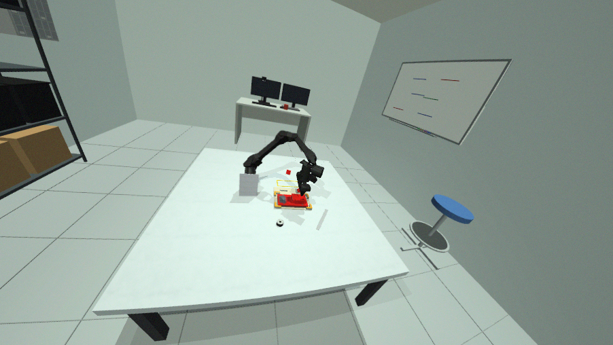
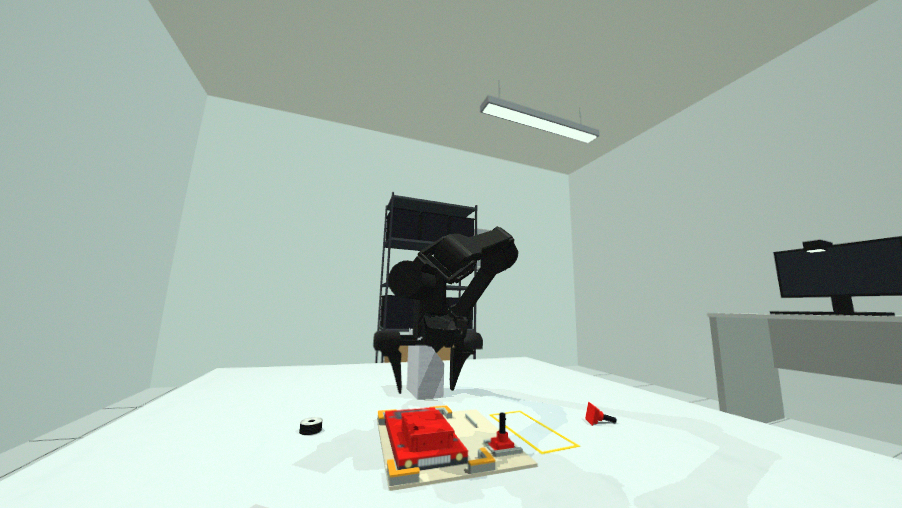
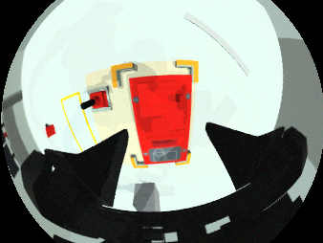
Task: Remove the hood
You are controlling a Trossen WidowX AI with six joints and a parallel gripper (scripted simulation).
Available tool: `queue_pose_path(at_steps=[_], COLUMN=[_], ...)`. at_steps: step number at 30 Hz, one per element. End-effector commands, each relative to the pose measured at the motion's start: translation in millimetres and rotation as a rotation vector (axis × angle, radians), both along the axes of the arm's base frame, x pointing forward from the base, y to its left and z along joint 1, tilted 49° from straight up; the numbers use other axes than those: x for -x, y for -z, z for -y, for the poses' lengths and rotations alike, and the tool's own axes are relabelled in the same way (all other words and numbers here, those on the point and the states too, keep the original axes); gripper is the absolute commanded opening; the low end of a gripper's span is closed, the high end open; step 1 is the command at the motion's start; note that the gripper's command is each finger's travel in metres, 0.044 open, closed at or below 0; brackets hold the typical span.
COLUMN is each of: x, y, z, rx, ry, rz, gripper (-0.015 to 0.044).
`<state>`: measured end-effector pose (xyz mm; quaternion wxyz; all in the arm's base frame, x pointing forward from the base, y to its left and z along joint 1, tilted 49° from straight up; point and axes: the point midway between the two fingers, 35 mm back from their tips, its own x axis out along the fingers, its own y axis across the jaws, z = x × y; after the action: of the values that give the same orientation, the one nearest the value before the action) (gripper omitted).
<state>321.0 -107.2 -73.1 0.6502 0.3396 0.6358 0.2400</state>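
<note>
The red toy car (image 1: 290, 200) (image 2: 426, 438) (image 3: 162, 110) sits between orange-and-grey corner blocks on a cream board (image 2: 517, 463) (image 3: 120, 125). Its headlights and grille face the exterior view. I cannot make out the hood's edges; the body looks closed, with a grey panel at the opposite end. My gripper (image 2: 426, 391) (image 3: 168, 129) is open and empty, pointing down above the car. In the wrist view its fingertips stand on either side of the car, with gaps. The marked area, a yellow outline (image 1: 287, 180) (image 2: 560, 449) (image 3: 71, 96), lies beside the board with nothing in it.
A red piece with an upright black handle (image 2: 502, 439) (image 3: 100, 99) stands on the board near the marked area. A loose red piece (image 1: 288, 172) (image 2: 593, 414) (image 3: 50, 130) lies beyond that area. A black-and-white roll (image 1: 279, 223) (image 2: 310, 425) and a grey strip (image 1: 321, 219) are on the table.
</note>
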Motion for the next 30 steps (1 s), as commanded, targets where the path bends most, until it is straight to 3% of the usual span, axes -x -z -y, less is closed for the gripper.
queue_pose_path(at_steps=[1, 30], x=[0, -2], y=[2, 14], z=[-3, -17], rx=[-0.004, -0.005], ry=[0.002, 0.002], rz=[-0.004, -0.004], gripper=[0.0440, 0.0440])
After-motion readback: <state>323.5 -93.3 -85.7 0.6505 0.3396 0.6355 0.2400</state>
